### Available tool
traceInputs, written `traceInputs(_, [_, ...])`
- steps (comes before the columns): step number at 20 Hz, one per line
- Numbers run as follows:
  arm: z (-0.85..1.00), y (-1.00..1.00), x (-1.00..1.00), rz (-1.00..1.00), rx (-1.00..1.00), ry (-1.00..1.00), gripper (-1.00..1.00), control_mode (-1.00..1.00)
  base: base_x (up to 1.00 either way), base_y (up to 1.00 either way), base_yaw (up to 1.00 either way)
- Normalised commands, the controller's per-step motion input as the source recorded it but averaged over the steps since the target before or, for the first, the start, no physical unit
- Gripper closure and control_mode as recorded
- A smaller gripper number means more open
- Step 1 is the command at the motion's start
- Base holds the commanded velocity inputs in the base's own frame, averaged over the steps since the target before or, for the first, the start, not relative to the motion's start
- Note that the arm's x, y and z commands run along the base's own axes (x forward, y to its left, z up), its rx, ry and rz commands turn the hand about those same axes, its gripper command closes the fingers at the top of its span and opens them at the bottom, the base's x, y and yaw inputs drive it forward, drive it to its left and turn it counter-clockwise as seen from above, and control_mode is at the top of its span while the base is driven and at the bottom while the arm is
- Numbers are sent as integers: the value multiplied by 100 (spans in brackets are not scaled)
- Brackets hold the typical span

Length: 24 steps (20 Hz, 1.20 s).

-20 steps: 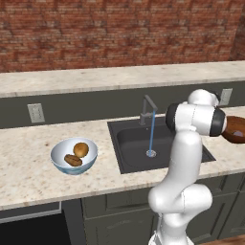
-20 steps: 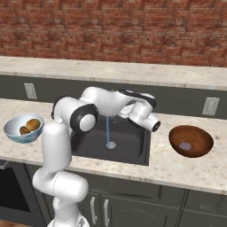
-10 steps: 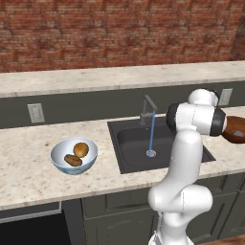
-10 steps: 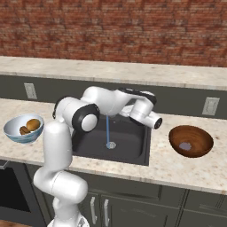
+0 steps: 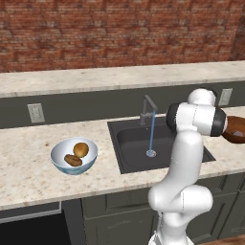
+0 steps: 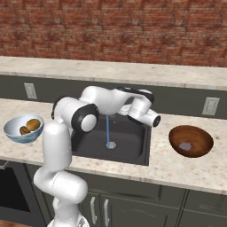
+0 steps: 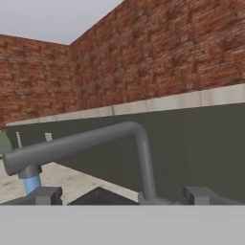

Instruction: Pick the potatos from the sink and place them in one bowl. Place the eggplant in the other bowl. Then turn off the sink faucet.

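Looking over the desk (image 5: pixel 28 177), we see both potatoes (image 5: pixel 77 154) lying together in the pale blue-white bowl (image 5: pixel 62 165) to the left of the sink (image 5: pixel 134 148), the rounder golden one beside the darker long one. In the right base view the same bowl (image 6: pixel 13 133) sits at the left edge, and the dark brown wooden bowl (image 6: pixel 201 148) sits right of the basin with the small grey eggplant (image 6: pixel 185 145) resting inside it. Water (image 5: pixel 151 134) falls in a thin blue stream from the faucet (image 5: pixel 147 106) down to the drain (image 5: pixel 150 153). Our arm reaches over the back of the sink, and our fingers (image 7: pixel 123 195) stand spread wide with nothing between them, close in front of the faucet's upright post (image 7: pixel 145 162) and not touching it. The bent spout (image 7: pixel 72 143) stretches away to the left in the hand view.
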Motion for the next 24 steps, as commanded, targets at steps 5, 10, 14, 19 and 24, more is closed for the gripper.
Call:
traceInputs(5, [-14, 1, 8, 0, 0, 0, -100, -100, 0, 0, 0])
traceInputs(10, [-13, 0, 10, 0, 0, 0, -100, -100, 0, 0, 0])
traceInputs(14, [-12, 0, 15, 0, 0, 0, -100, -100, 0, 0, 0])
traceInputs(19, [-11, 0, 18, 0, 0, 0, -100, -100, 0, 0, 0])
traceInputs(24, [-11, 0, 22, 0, 0, 0, -100, -100, 0, 0, 0])
